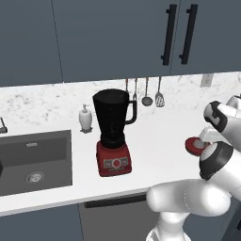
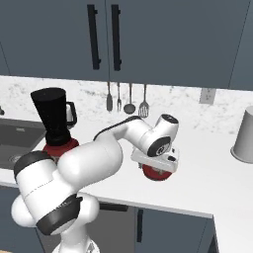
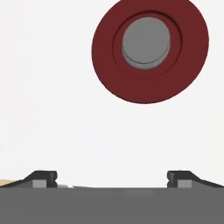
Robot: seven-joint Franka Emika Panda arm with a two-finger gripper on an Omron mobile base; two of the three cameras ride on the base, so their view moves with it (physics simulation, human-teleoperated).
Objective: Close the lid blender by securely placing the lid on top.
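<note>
lid (image 3: 149,50) lies flat on the tabletop (image 1: 155,141) toward its front edge, under open, empty jaws; likely light, rigid, slick plastic, best pinched by its grey knob (image 3: 145,41).

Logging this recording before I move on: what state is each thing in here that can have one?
blender: upright on the counter, jar top open, no lid on it.
lid: flat on the counter, knob up, off the blender, ungripped.
gripper: open, fingers wide apart, hanging above the lid, holding nothing.
upper cabinet doors: shut.
soap dispenser: upright beside the sink.
grey canister: standing on the counter.
</note>
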